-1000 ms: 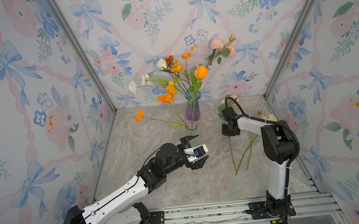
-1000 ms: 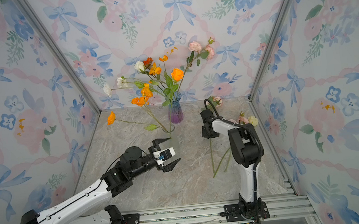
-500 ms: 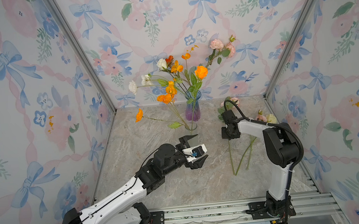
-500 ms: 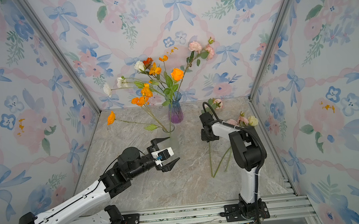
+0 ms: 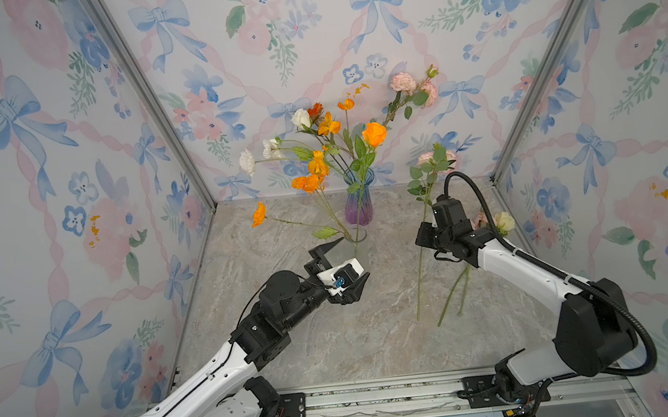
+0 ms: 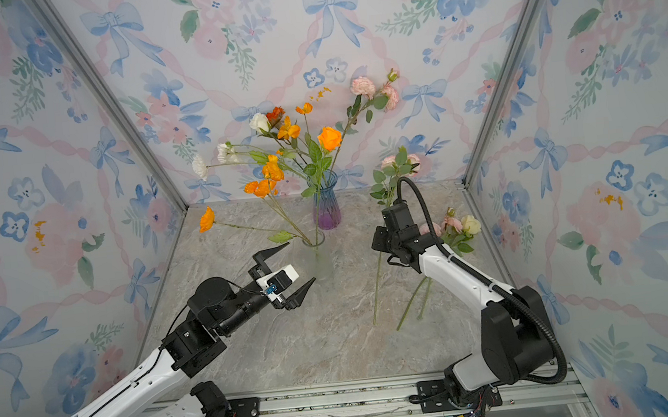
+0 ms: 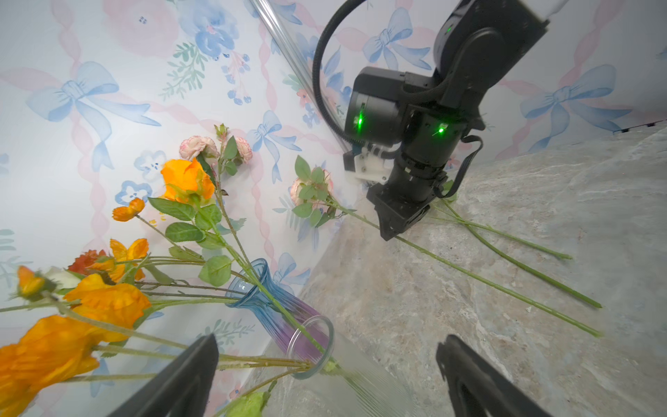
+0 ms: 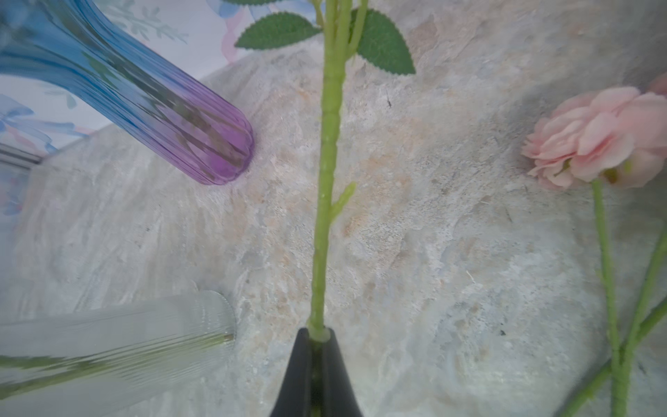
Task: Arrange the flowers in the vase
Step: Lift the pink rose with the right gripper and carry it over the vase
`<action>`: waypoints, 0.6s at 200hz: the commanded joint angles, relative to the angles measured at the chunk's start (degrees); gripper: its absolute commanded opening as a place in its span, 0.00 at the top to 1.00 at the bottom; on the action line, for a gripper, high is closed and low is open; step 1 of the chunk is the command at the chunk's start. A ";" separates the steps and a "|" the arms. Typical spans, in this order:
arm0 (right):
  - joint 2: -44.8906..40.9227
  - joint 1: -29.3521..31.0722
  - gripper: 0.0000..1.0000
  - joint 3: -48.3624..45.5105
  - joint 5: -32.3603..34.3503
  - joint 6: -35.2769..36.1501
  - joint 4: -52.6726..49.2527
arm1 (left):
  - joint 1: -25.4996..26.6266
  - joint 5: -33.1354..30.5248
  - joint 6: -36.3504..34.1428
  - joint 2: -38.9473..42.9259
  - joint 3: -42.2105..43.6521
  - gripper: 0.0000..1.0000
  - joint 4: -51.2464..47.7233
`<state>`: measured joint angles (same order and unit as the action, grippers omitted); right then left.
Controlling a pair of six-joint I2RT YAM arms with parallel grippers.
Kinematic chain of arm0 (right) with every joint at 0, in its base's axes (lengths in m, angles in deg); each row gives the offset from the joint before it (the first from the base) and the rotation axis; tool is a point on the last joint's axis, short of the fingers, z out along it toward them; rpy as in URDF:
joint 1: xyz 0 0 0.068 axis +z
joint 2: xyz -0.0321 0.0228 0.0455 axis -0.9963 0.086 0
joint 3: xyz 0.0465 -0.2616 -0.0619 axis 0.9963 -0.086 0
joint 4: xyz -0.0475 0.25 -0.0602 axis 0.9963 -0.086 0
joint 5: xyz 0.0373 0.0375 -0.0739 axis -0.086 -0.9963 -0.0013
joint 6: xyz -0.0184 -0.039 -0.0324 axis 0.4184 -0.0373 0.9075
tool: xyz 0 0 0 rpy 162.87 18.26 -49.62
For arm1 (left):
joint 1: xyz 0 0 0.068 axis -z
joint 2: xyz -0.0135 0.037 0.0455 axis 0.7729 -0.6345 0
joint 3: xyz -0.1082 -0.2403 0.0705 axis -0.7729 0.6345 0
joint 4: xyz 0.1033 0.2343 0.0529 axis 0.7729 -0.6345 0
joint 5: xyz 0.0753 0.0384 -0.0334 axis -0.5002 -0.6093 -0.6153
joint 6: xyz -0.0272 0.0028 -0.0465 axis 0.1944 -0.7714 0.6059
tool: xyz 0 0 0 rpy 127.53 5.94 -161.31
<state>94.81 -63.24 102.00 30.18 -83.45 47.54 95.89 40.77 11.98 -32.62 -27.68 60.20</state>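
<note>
A blue-and-purple vase (image 5: 359, 205) (image 6: 326, 208) stands at the back and holds orange, white and pink flowers (image 5: 373, 134) (image 6: 329, 138). In front of it a clear ribbed vase (image 5: 359, 253) (image 6: 321, 263) holds several orange flowers (image 5: 309, 182). My left gripper (image 5: 353, 258) (image 6: 301, 263) (image 7: 328, 337) is open, its jaws either side of the clear vase (image 7: 314, 346) without touching it. My right gripper (image 5: 425, 237) (image 6: 381, 243) (image 8: 317, 337) is shut on the stem (image 8: 328, 180) of a pink flower (image 5: 436, 160) (image 7: 310, 187). Its bloom is raised toward the back wall.
Two more flowers, with pink and pale yellow blooms (image 5: 498, 223) (image 6: 465, 226) (image 8: 595, 137), lie on the marble table (image 5: 316, 345) by the right wall, stems (image 7: 505, 260) pointing forward. Patterned walls close in three sides. A metal rail (image 5: 384, 397) runs along the front edge.
The right gripper has closed on the pink flower's stem and its bloom has risen. The left gripper, still open, has shifted left and up.
</note>
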 commanded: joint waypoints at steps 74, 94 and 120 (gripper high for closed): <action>-14.64 10.63 1.00 6.46 19.15 4.46 19.21 | -2.47 -6.43 3.51 0.37 1.26 0.02 3.80; -13.95 13.64 1.00 6.97 23.24 7.74 26.15 | -2.42 -6.43 3.52 -0.22 1.26 0.02 3.62; -12.52 18.45 1.00 5.71 29.50 14.47 38.42 | -2.47 -5.76 3.34 -0.33 1.35 0.02 3.56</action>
<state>80.89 -48.47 107.35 51.62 -77.20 71.38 93.71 35.04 14.80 -33.08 -27.13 62.54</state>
